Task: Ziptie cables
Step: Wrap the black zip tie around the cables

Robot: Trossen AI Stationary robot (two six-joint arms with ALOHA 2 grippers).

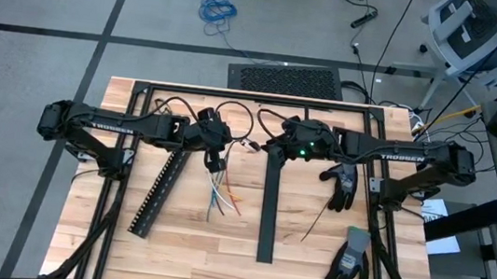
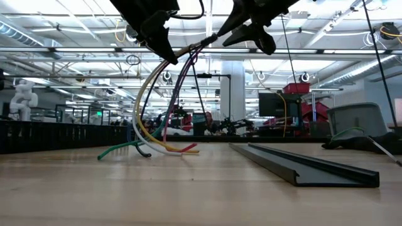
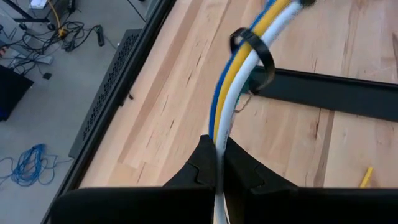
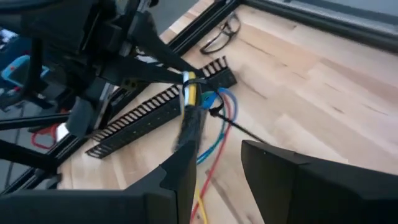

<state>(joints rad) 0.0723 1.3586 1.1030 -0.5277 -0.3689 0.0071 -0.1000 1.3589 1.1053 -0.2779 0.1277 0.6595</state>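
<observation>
Obstacles and free room on the bench [image 1: 179, 254]. The slotted black duct [image 1: 157, 192] lies left of centre, the plain black channel [image 1: 270, 208] at centre; the cables [image 1: 221, 197] hang between them, loose ends on the wood. Two gloves [image 1: 344, 226] occupy the right side. The front strip appears open, as does bare wood between the channel and gloves, crossed by what seems a thin black strip [image 1: 314, 224].

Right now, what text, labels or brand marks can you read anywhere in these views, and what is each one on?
"TROSSEN" on the left arm, in white letters.
"TROSSEN" on the right arm, in white letters.
Papers beside the table's right edge: print too small to read.
Nothing readable in the low or wrist views.
</observation>
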